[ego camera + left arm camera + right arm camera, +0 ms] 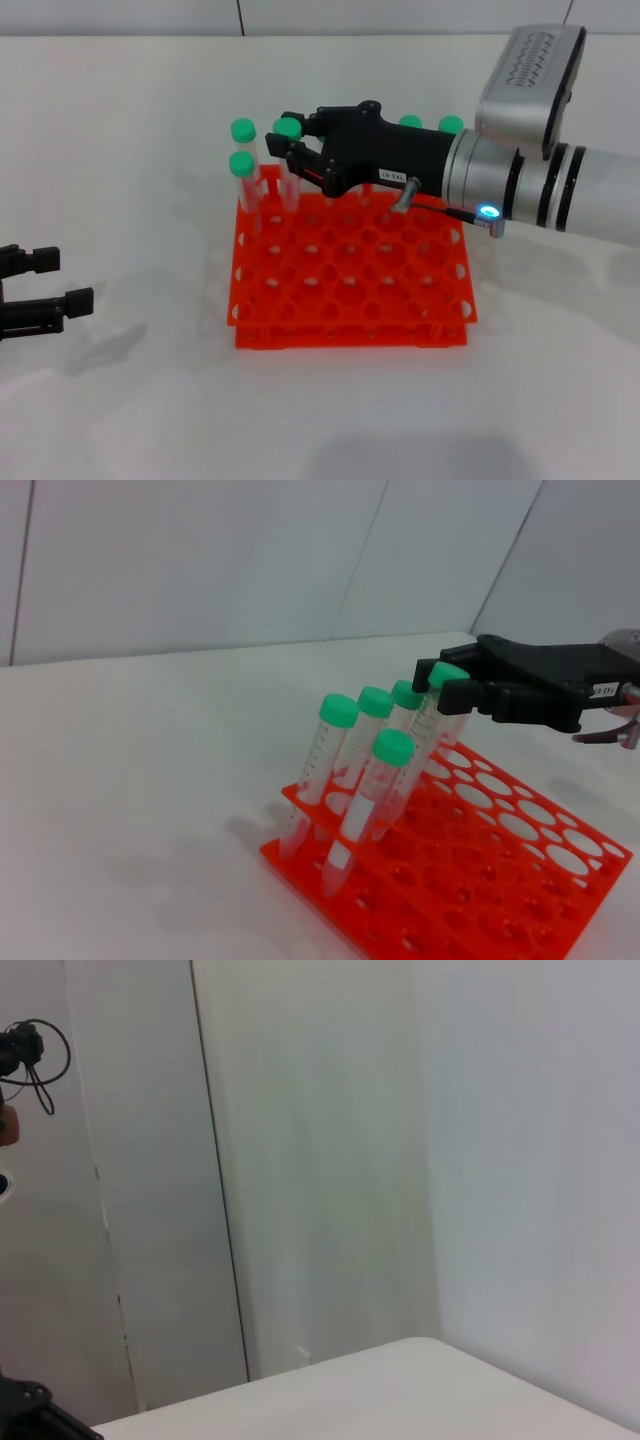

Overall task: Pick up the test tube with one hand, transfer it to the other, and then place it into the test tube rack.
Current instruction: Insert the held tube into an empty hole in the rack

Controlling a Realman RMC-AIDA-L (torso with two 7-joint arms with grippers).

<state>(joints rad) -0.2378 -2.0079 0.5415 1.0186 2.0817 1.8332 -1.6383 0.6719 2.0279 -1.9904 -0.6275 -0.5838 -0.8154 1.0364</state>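
Well off to the left of the rack, the left gripper (pixel 45 285) idles with its fingers spread. Over the test tube rack (pixel 350 275) reaches the right gripper (pixel 290 145), seemingly pinching the test tube (pixel 288 165) just below its green cap; its foot stands in a hole in the second row from the back.
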